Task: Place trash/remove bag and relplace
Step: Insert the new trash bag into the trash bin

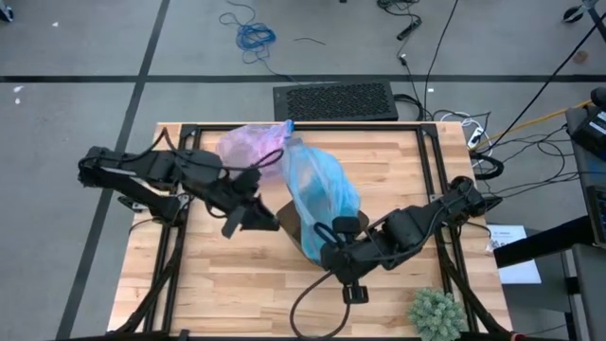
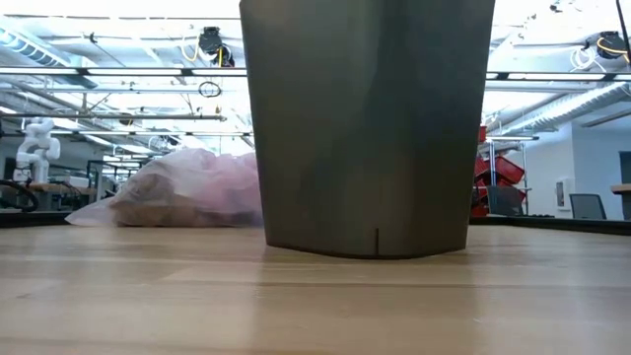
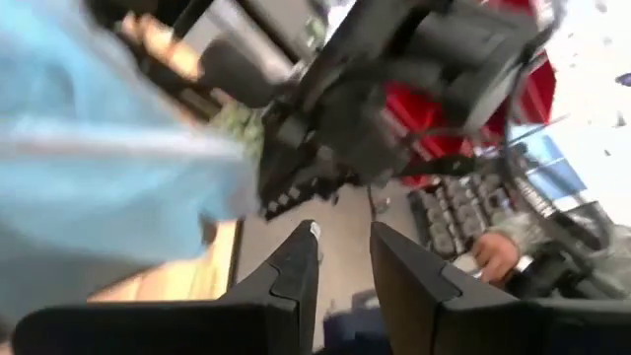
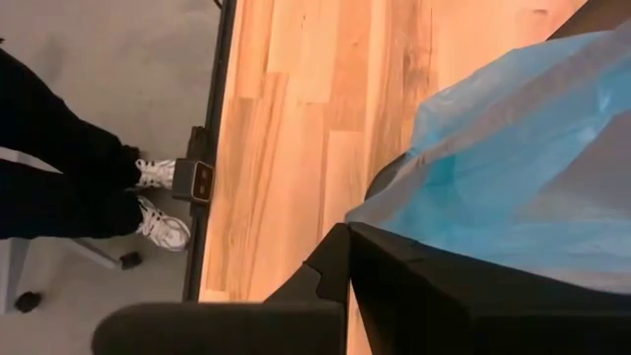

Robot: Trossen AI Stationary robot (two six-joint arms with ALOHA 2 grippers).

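Two arms are over the wooden table from where I operate. The left tool sits near the table's middle, just beside the dark bin; in the left wrist view its two dark fingers stand slightly spread with a clear gap between them, and I see nothing held in that gap. The right tool is at the near side of the bin, against the light blue plastic bag that drapes over the bin opening; in the right wrist view its fingers are pressed together, with blue film lying right against them, though I cannot tell whether any film is pinched. The lavender-pink bag lies on the table at the far edge, behind the bin and touching the blue bag's upper end. In the low view it rests flat on the table to one side of the bin, and brown crumpled trash shows through its thin film. A green spiky plant stands at the near right corner, well apart from the bin. In the right wrist view, a person's shoes show on the floor beside the table edge.
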